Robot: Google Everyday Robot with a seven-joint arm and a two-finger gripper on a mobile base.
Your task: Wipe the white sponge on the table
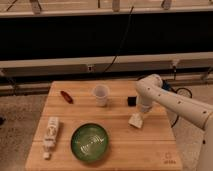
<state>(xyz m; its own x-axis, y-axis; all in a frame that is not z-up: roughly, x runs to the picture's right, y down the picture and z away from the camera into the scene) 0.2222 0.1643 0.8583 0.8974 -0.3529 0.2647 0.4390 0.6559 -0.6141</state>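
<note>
The white sponge (134,120) lies on the right half of the wooden table (125,147), between the green bowl and the right edge. My gripper (140,114) points down at the end of the white arm that reaches in from the right. It is right on top of the sponge, shut, and pushes it along the tabletop. The arm hides the sponge's far edge.
A white cup (101,94) stands at the back centre, with a small black object (132,101) to its right behind the gripper. A red item (66,96) lies back left. A green bowl (90,142) sits front centre. A white bottle with a white cap lies front left.
</note>
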